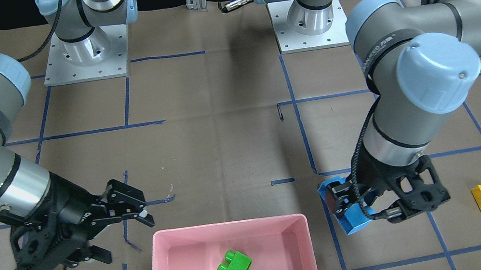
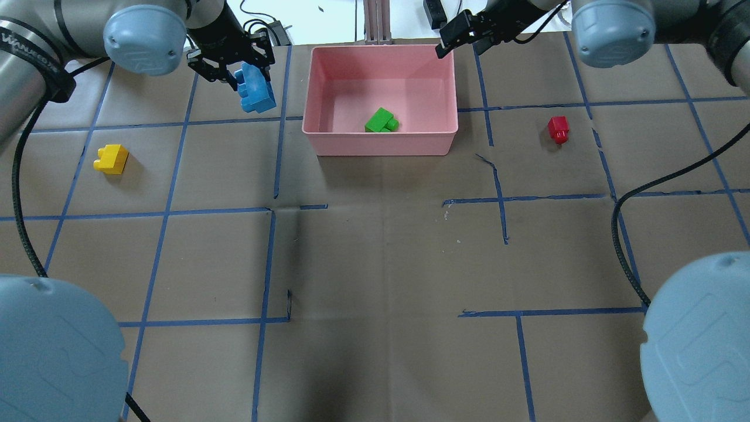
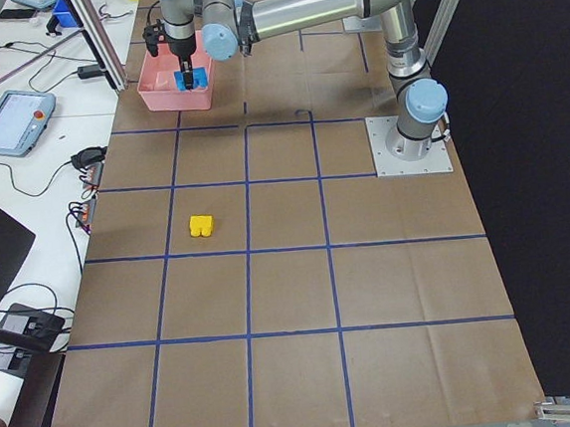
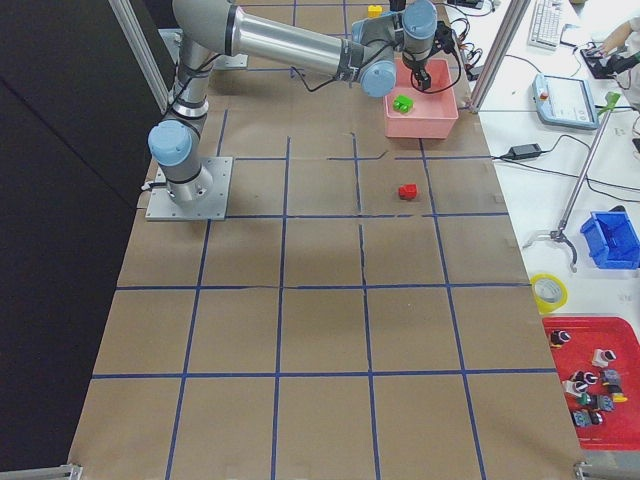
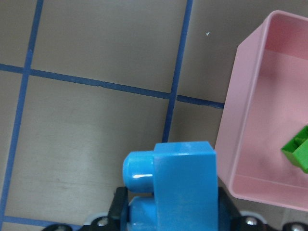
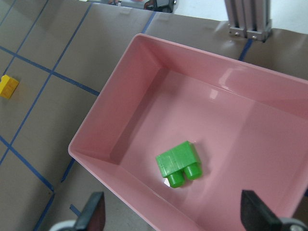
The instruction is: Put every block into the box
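Note:
My left gripper (image 2: 246, 76) is shut on the light blue block (image 2: 256, 92) and holds it above the table just left of the pink box (image 2: 381, 146); the left wrist view shows the block (image 5: 183, 185) beside the box wall (image 5: 240, 120). The green block (image 2: 381, 121) lies inside the box. My right gripper (image 2: 463, 36) is open and empty over the box's near right corner; its wrist view shows the green block (image 6: 179, 163) below. The red block (image 2: 558, 129) lies on the table right of the box. The yellow block (image 2: 111, 159) lies far left.
The table is brown paper with a blue tape grid. The arm bases (image 1: 84, 53) stand at the robot's side. A metal post (image 2: 375, 20) stands just beyond the box. Outside the table's far edge lie cables and bench tools (image 4: 560, 240).

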{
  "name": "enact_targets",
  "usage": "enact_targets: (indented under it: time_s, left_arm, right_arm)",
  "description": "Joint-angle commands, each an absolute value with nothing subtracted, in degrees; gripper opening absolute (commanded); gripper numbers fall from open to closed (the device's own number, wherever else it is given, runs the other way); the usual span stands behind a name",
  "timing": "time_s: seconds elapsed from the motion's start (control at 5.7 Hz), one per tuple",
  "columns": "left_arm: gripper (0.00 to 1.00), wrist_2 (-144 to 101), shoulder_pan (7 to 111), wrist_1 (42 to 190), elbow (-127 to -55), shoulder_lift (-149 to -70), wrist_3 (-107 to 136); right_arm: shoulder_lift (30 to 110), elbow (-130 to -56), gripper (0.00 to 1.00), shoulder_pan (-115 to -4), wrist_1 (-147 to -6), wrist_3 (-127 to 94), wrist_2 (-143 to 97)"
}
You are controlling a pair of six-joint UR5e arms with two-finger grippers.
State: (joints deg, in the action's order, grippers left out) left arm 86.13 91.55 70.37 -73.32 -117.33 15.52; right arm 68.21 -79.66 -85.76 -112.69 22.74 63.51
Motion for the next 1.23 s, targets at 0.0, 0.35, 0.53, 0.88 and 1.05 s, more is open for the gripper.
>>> enact_targets:
  time_s: [0.0, 0.35, 0.53, 0.88, 1.05]
  left_arm:
    - [0.35, 86.6, 96.9, 70.3, -63.8, -125.3, 23.9]
    - [0.35, 88.3, 97.9, 69.4, -52.0, -135.2, 23.1]
    - [0.42, 88.7, 99.2, 68.7, -50.4, -137.2, 22.9]
    - [0.99, 88.6, 99.5, 67.0, -51.1, -137.4, 23.1]
    - [0.99, 88.7, 99.3, 68.7, -51.1, -136.8, 22.9]
  right_arm:
    - [72.2, -79.7, 1.00, -83.5, -108.3, 25.7, 81.5]
    - [70.6, -80.4, 1.00, -81.4, -109.6, 25.2, 87.5]
    - [68.7, -82.9, 0.98, -80.7, -114.5, 25.3, 87.2]
    - [66.9, -91.3, 0.98, -77.6, -122.3, 25.4, 87.5]
    - [66.1, -94.5, 0.98, -75.4, -122.9, 25.3, 86.8]
